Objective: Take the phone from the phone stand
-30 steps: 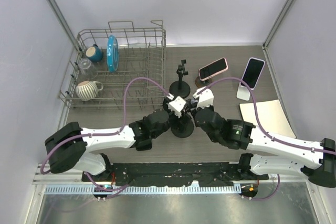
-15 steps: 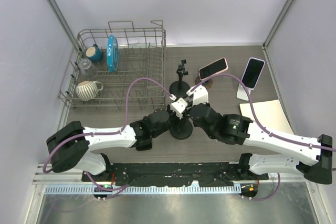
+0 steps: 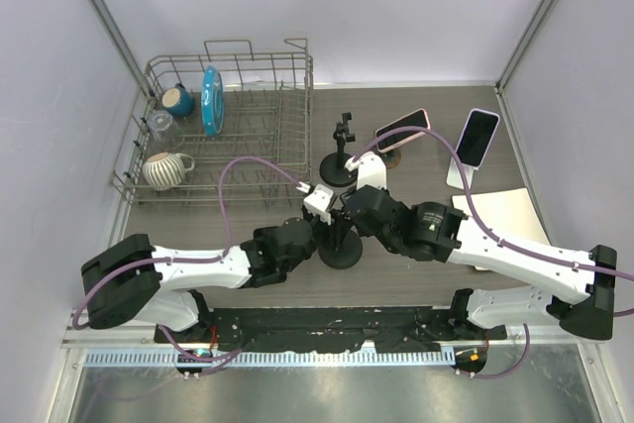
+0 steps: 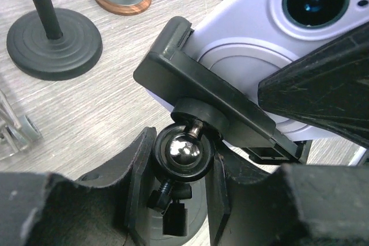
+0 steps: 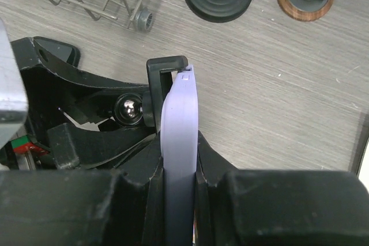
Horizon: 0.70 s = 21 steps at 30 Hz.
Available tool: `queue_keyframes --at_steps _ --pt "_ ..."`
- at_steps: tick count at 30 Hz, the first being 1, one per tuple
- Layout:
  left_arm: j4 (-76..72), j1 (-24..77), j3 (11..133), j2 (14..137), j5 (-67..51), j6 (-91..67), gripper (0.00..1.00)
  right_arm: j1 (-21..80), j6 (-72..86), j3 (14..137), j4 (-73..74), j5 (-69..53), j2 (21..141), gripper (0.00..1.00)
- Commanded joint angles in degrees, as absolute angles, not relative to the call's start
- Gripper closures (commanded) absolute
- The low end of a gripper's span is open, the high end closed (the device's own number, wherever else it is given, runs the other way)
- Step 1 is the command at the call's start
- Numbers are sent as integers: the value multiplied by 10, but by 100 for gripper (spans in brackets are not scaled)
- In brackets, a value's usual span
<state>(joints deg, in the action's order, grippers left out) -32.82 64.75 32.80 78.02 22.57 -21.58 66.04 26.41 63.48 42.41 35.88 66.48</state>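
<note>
Lavender-cased, the phone sits edge-up in the clamp of the black phone stand, near the middle of the tabletop. We judge it stiff, fairly light, slick and breakable. Our right end effector pinches its flat faces, a sound hold; our left end effector is clamped round the stand's ball joint.

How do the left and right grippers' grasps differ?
The left gripper grips the stand's ball joint, a small steel sphere; the right gripper pinches the lilac phone, a flat slab, across its faces. Both are shut, and the phone sits in the black clamp.
</note>
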Motion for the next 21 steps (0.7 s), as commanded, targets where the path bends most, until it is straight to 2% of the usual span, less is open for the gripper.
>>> queue_keyframes --at_steps 1,21 --pt "-281 621 307 764 374 -307 100 671 300 657 596 320 643 99" --pt "-328 637 271 724 343 -286 100 613 356 650 609 446 632 99"
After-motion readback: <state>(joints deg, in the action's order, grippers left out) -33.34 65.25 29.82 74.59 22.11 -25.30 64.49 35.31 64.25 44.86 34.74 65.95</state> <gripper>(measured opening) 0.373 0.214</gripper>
